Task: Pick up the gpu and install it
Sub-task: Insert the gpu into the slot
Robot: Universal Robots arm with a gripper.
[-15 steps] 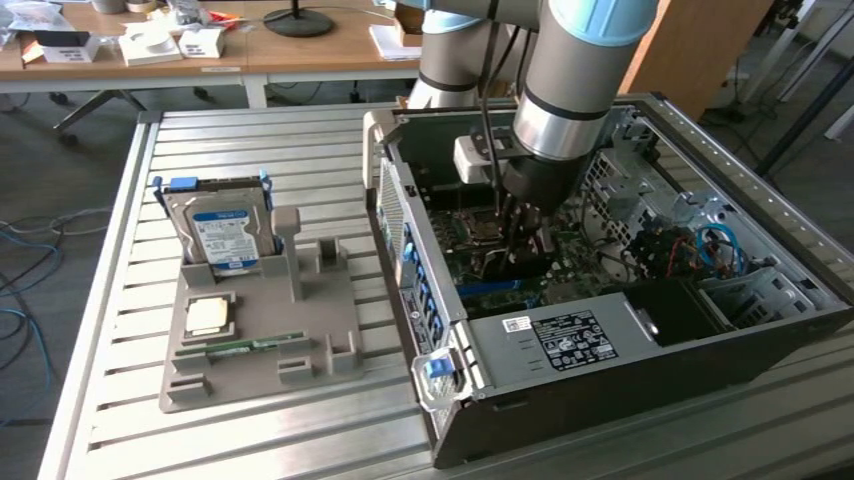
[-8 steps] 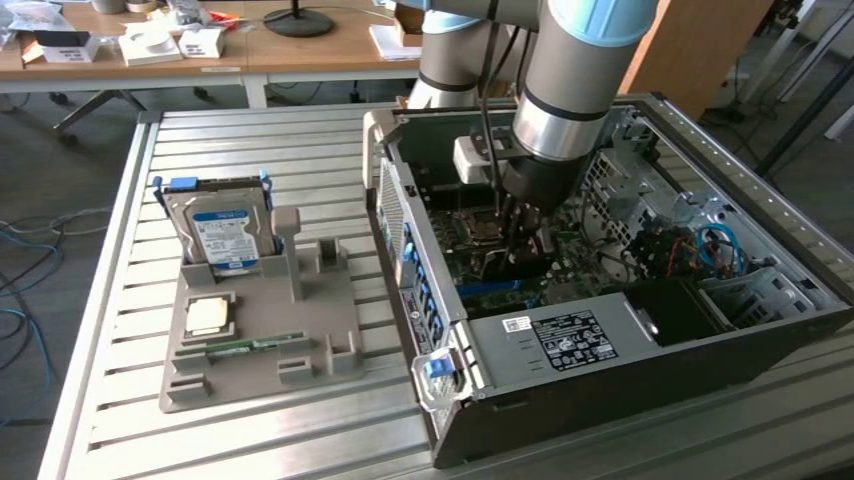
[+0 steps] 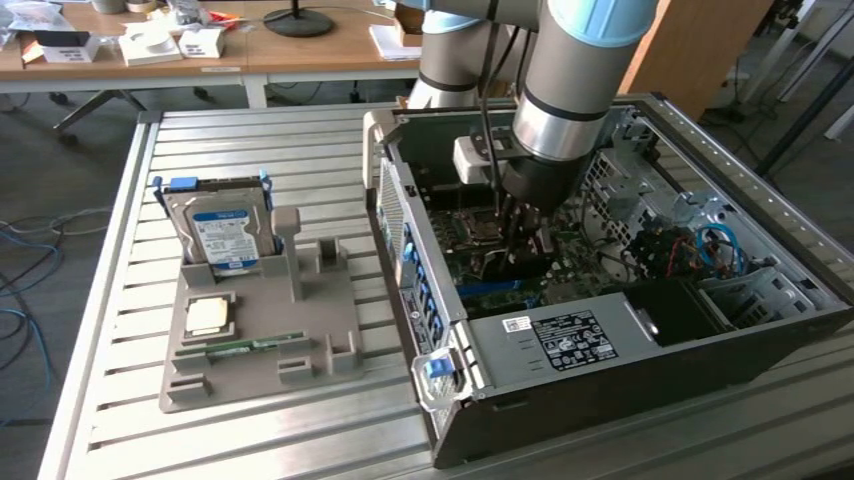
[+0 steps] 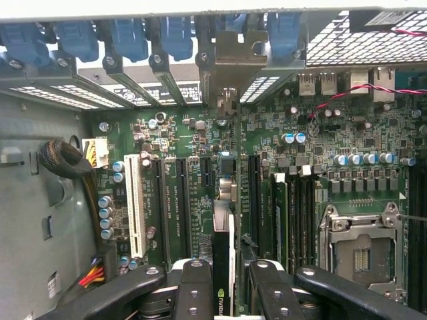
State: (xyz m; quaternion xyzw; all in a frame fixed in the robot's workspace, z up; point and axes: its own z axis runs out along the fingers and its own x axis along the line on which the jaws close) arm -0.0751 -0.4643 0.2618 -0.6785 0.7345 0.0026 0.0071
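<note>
**Gpu held on edge inside the case**

The fingers point(image 4: 193, 288) are pinching the gpu point(image 4: 225, 250) on edge, deep inside the open computer case point(image 3: 601, 340). The card is standing over the motherboard point(image 4: 167, 133) among the long expansion slots. Its silvery bracket point(image 4: 231, 63) is reaching the row of blue latches. On the exterior view's left, the hard drive point(image 3: 224, 235) is sitting in a grey holder point(image 3: 320, 330) on the worktop point(image 3: 120, 300).

Robotics lab, slatted metal bench point(image 3: 267, 130), open computer case point(image 3: 747, 160), cluttered desks point(image 3: 314, 55) behind
</note>
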